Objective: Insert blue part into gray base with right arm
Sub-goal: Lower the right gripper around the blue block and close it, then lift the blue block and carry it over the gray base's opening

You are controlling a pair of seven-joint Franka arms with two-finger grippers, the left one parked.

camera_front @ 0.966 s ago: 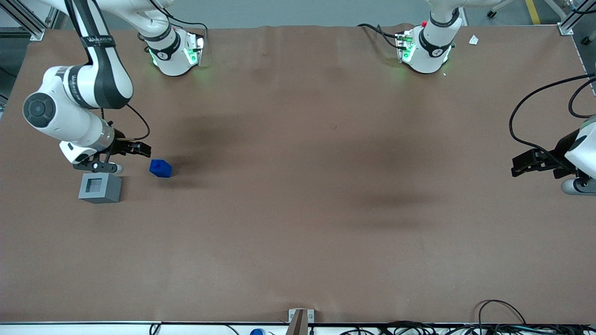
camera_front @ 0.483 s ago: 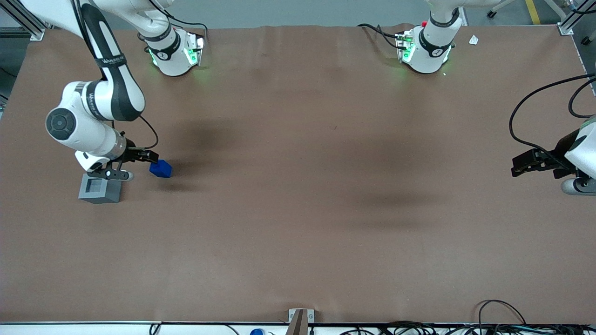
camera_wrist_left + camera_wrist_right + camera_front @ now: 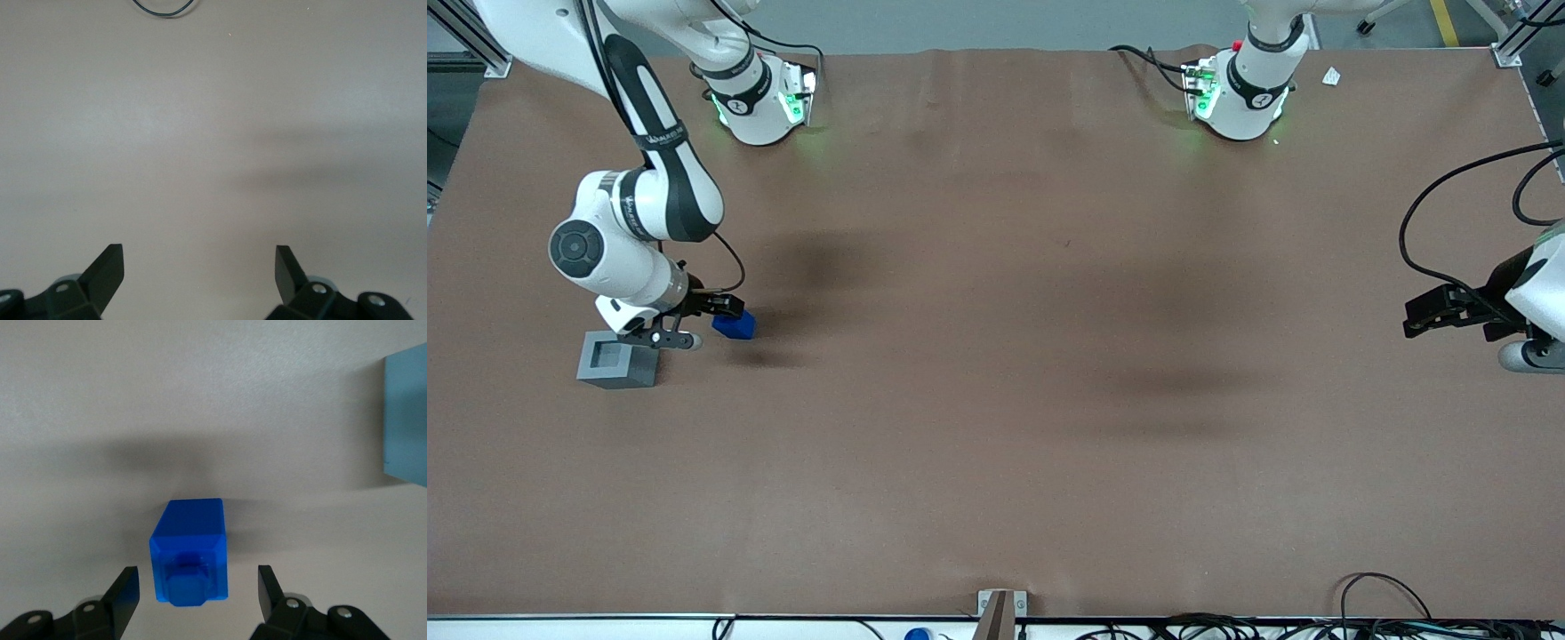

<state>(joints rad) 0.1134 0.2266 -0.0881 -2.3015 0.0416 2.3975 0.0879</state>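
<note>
The blue part stands upright on the brown table, its stepped end toward my gripper. My right gripper is open and low over the table, right above the blue part. The gray base stands a little nearer the front camera, recess up. In the right wrist view the blue part sits between the two open black fingers, with a gap on each side. An edge of the gray base shows there too.
The two arm bases stand at the table's edge farthest from the front camera. The parked arm with its black cable loops is at the table's other end. A small white scrap lies near that corner.
My right arm has moved toward the blue part and come lower. The open fingers have gone from high above the part to right above it. The blue part and gray base have not moved.
</note>
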